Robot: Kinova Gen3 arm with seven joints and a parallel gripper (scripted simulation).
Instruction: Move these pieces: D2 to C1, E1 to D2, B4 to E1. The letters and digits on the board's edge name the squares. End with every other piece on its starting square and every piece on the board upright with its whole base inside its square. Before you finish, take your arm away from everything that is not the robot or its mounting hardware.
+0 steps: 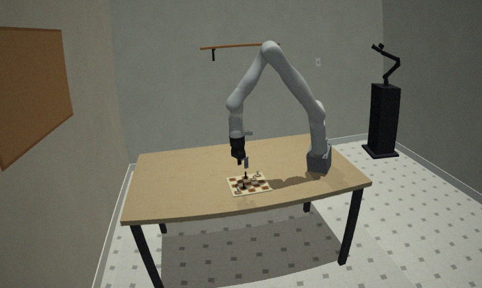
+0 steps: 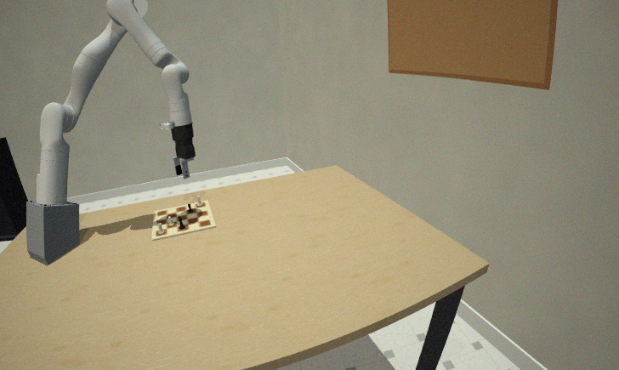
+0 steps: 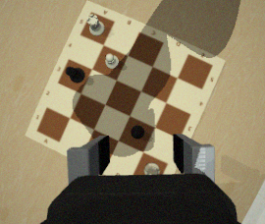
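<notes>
The chessboard [image 1: 258,189] [image 2: 193,225] [image 3: 64,97] bears several upright pieces. A black piece [image 1: 243,185] [image 2: 190,207] [image 3: 137,132] stands on D2. A pale piece [image 1: 238,190] [image 2: 199,201] [image 3: 151,169] stands on E1, its lower part cut off by the gripper body in the wrist view. A pale pawn-like piece [image 1: 253,178] [image 2: 170,220] [image 3: 111,61] stands on B4. C1 has no piece visible and is partly hidden by the left finger. My gripper [image 1: 242,164] [image 2: 182,174] [image 3: 140,148] is open and empty, well above the board; D2 and E1 show between its fingers in the wrist view.
A taller pale piece [image 1: 257,173] [image 2: 160,229] [image 3: 96,28] stands on A5 and a black piece [image 1: 245,175] [image 2: 181,224] [image 3: 76,75] on A3. The arm's shadow falls across the middle of the board. The arm's base [image 1: 318,161] [image 2: 52,230] stands on the same table.
</notes>
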